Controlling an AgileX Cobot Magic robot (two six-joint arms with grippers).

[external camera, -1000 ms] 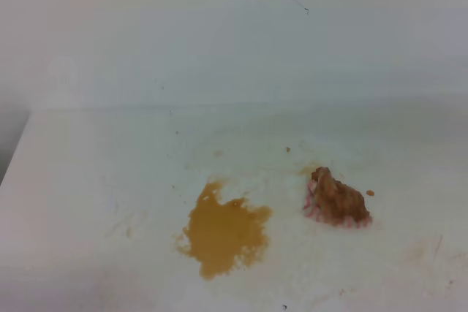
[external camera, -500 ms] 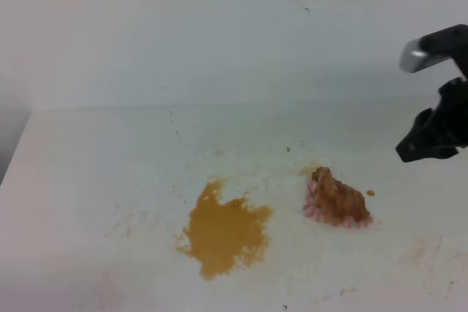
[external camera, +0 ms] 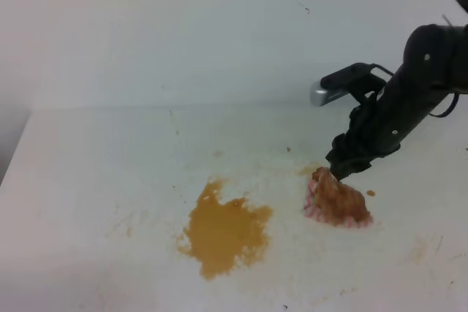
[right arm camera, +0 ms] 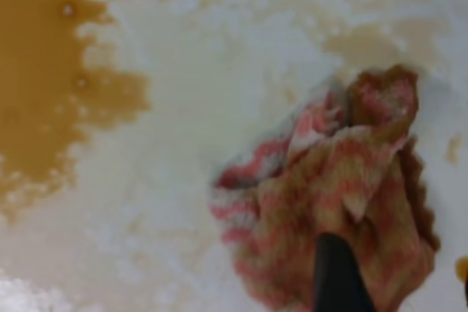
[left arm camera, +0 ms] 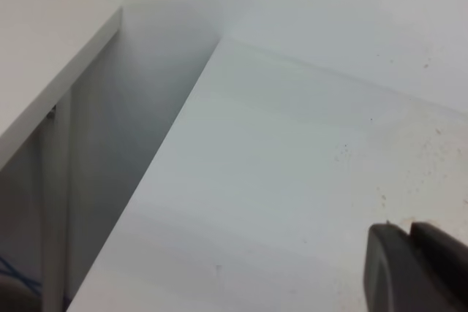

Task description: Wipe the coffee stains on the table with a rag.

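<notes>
The coffee stains are an orange-brown blotch (external camera: pixel 223 233) on the white table (external camera: pixel 95 180), with faint tan smears around it. The same blotch (right arm camera: pixel 44 85) fills the left of the right wrist view. To its right lies the rag (external camera: pixel 336 201), lumpy, brown, with pink-striped edging. My right gripper (external camera: pixel 341 172) reaches in from the right and hovers at the rag's upper edge. In the wrist view it is open (right arm camera: pixel 401 272), with one dark finger (right arm camera: pixel 336 275) over the rag (right arm camera: pixel 329 195). My left gripper (left arm camera: pixel 411 253) is shut, over bare table far from the stains.
A small orange drop (external camera: pixel 370 193) sits just right of the rag. The table's left edge (left arm camera: pixel 157 180) drops into a gap beside another white surface (left arm camera: pixel 44 49). A white wall (external camera: pixel 183 34) rises behind the table.
The right arm came into view from the right and moved down and left to the rag, with its jaws spreading. The rag and the stains have not moved.
</notes>
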